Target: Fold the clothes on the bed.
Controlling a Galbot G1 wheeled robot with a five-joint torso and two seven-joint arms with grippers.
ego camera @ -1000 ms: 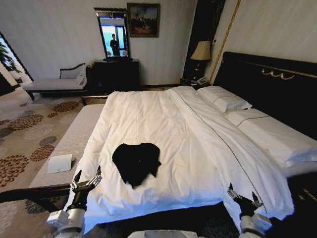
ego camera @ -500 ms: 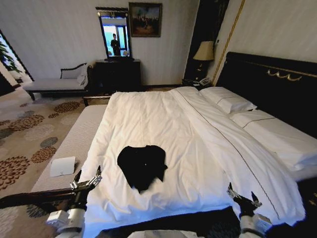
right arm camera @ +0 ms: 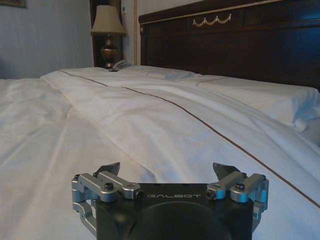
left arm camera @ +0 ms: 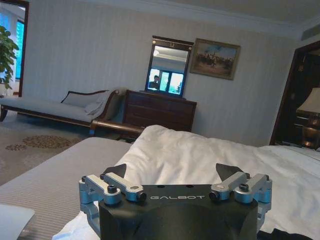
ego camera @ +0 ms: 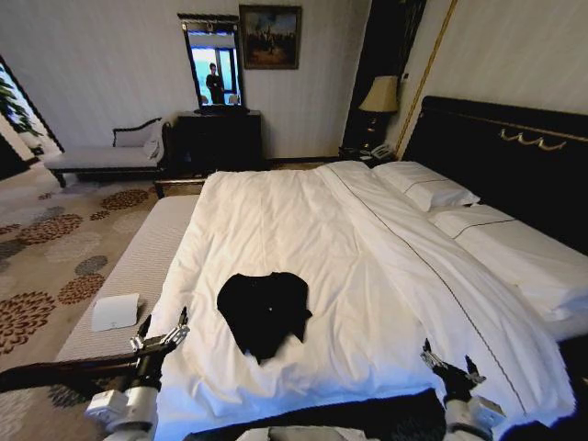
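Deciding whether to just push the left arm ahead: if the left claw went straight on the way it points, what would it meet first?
Probably the white duvet of the bed. The left claw, open, hovers at the bed's near edge, aimed across it; the black T-shirt lies to its right, likely off that line.

One crumpled black fabric T-shirt lies on one large white-sheeted bed, with two white pillows at two o'clock and two metal-fingered grippers below.
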